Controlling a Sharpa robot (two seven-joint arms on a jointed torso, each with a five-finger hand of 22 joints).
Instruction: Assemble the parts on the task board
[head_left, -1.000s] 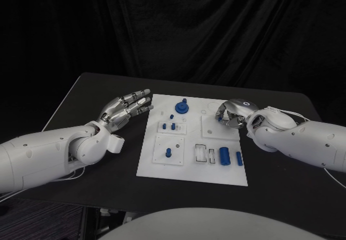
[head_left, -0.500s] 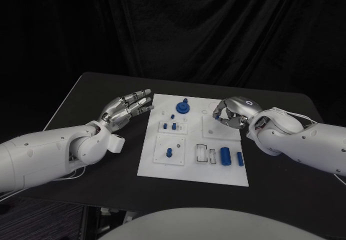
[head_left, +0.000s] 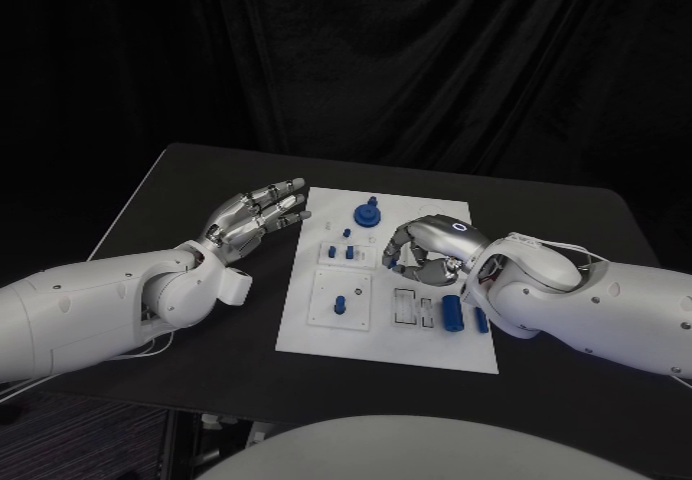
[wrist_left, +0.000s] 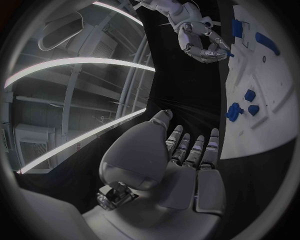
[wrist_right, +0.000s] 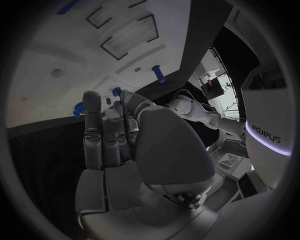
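The white task board (head_left: 378, 338) lies mid-table. Standing in it are a blue knob (head_left: 366, 214), small blue pegs (head_left: 342, 251) and a single peg (head_left: 336, 304); a blue cylinder (head_left: 450, 312) and a thin blue bar (head_left: 477, 318) lie near its right edge. My right hand (head_left: 427, 250) hovers over the board's middle with fingers curled, pinching a small blue part (wrist_right: 115, 91) at its fingertips; the same small blue part (wrist_left: 230, 54) peeks out below the right hand (wrist_left: 203, 46). My left hand (head_left: 260, 218) is held flat with fingers spread, just off the board's left edge.
Two empty rectangular slots (head_left: 411, 308) sit beside the blue cylinder. The black table (head_left: 577, 250) stretches around the board, with its far edge against a dark curtain. In the left wrist view the board (wrist_left: 262, 100) lies beyond my fingertips.
My right hand has moved from the board's far right plate leftward and nearer, to over the board's middle, fingers still curled. The left hand has stayed put.
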